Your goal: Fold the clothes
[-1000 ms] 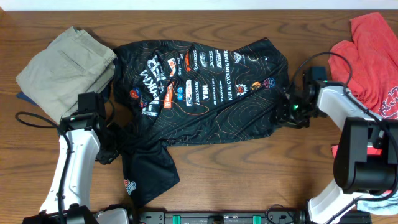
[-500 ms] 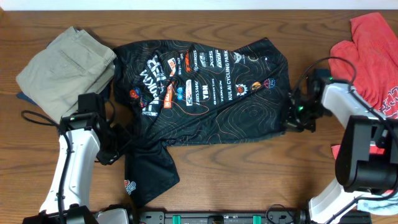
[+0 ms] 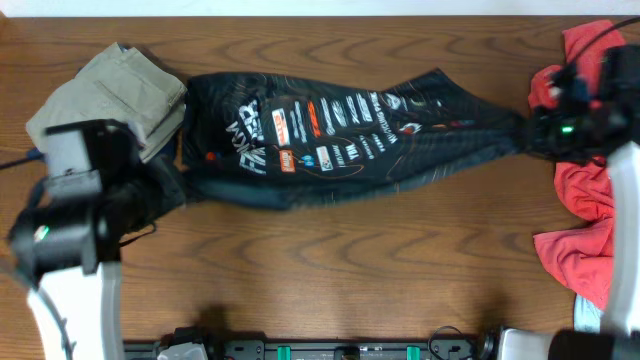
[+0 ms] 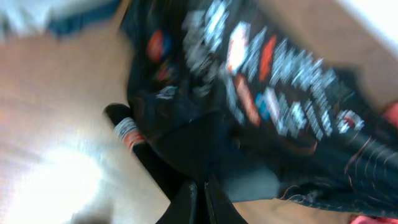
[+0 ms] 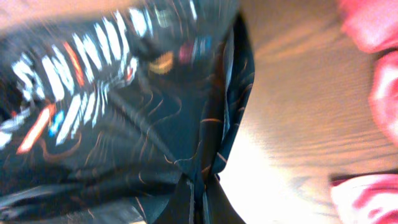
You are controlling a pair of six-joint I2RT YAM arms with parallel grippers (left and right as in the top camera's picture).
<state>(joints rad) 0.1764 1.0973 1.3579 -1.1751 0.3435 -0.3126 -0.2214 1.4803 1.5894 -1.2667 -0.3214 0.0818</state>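
Between pincers, jersey (image 3: 340, 135) stretched over table (image 3: 350, 260); left pincer (image 4: 200, 198) and right pincer (image 5: 198, 200) each pinch one end. Trousers (image 3: 100, 100) just beside left pincer, red cloth (image 3: 585, 185) beside right.

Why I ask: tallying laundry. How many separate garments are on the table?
4: black jersey stretched across the middle, folded khaki trousers at the far left, red cloth at the right edge, light blue cloth under the red. The red could be two pieces; part is hidden.
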